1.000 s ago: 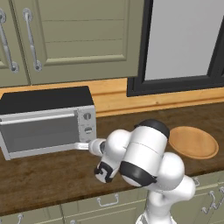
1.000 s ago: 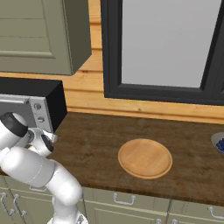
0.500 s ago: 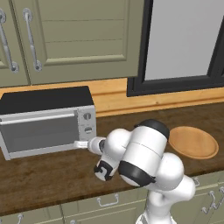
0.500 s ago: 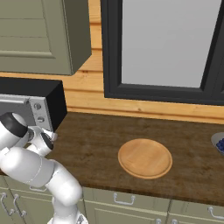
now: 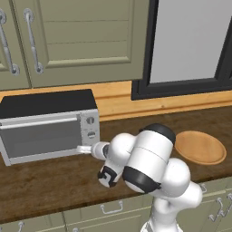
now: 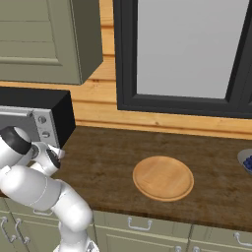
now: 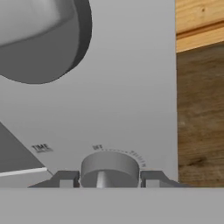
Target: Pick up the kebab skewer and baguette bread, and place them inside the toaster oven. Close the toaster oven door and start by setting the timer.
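Note:
The silver toaster oven (image 5: 45, 127) with a black top stands at the counter's left, also seen at the left edge in the right base view (image 6: 34, 106). Its door (image 5: 41, 136) is closed against the front. My gripper (image 5: 84, 148) reaches the lowest knob at the oven's right side, below the two upper knobs (image 5: 91, 134). In the hand view the round timer knob (image 7: 109, 168) sits between my fingertips (image 7: 66, 178), which press against its two sides, so the gripper (image 7: 109, 179) is shut on it. The kebab skewer and baguette bread are out of view.
A round wooden plate (image 5: 199, 147) (image 6: 163, 178) lies on the dark wood counter to the right of the arm. Wall cabinets (image 5: 81, 41) hang above the oven and a dark-framed window (image 6: 187, 54) stands behind. A bowl (image 6: 246, 160) sits at the far right edge.
The fingers have drawn in from wide open onto the timer knob. The arm and the oven have hardly moved.

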